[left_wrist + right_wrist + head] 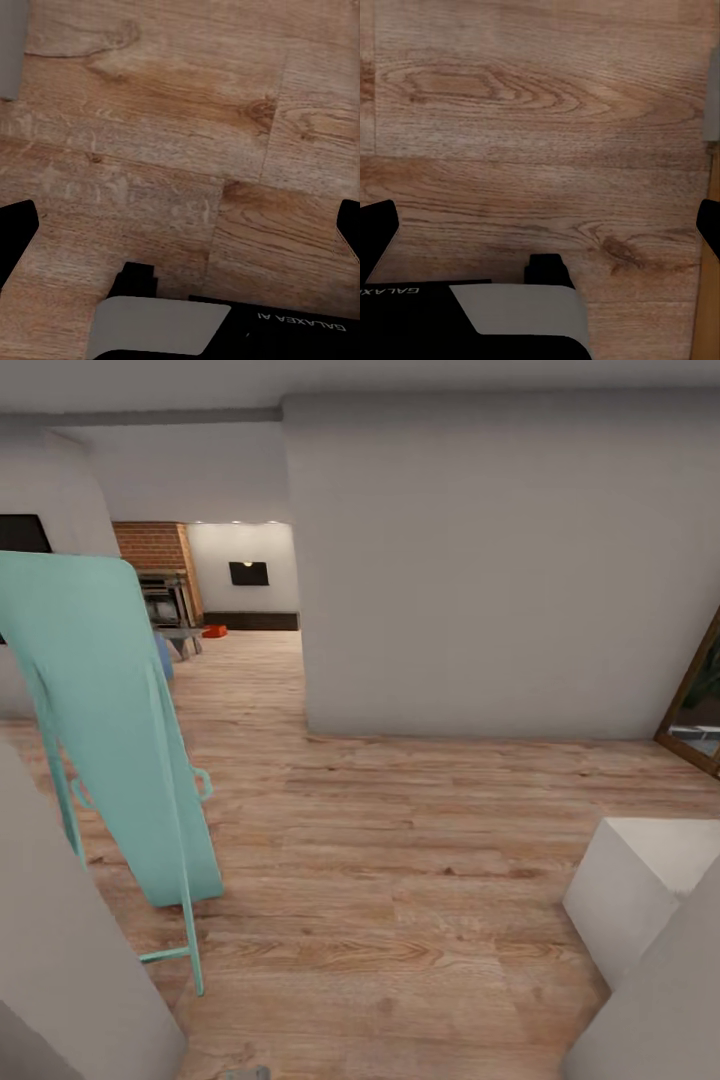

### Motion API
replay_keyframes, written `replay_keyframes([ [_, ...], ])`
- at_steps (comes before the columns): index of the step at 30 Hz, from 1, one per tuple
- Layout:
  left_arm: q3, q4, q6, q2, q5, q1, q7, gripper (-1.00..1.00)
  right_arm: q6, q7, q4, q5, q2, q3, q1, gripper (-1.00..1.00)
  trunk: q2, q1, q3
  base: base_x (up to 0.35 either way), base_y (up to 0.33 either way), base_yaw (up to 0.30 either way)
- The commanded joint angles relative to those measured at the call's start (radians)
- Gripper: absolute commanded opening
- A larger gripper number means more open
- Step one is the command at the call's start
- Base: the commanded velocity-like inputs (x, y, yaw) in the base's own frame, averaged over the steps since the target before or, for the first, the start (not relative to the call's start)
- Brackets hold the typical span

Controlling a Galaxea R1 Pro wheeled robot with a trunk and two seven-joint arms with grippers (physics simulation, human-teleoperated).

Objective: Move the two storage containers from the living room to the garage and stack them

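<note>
Light wood-plank floor (400, 860), warm tan w/ darker brown grain & knots. Plain white wall (480, 560). Mint-green folded frame (110, 730) at left. White block (630, 880) at right. Far back: red-brick fireplace (155, 550), black TV (248, 573) on white wall, dark low bench (255, 621), small orange-red container (214, 631). Black fingertips on left gripper (180, 232) & right gripper (540, 225), over tan planks.

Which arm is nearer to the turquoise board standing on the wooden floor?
Left. The left arm is on the same side as the turquoise board, over bare floor; the right arm is across the floor from it.
</note>
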Motion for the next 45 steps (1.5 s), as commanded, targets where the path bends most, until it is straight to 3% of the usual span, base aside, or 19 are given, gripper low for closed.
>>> replay_keyframes([
  [1,0.001,0.0,-0.001,0.0,0.008,-0.001,0.002,1.0,-0.005,-0.001,0.002,-0.01,0.001,0.008,-0.001,1.0,-0.001,0.001,-0.001,0.311,0.0,0.0],
  [45,0.001,0.0,-0.001,0.0,0.008,-0.001,0.002,1.0,-0.005,-0.003,0.002,-0.013,0.001,0.006,-0.001,1.0,-0.001,0.001,-0.001,0.311,0.0,0.0],
])
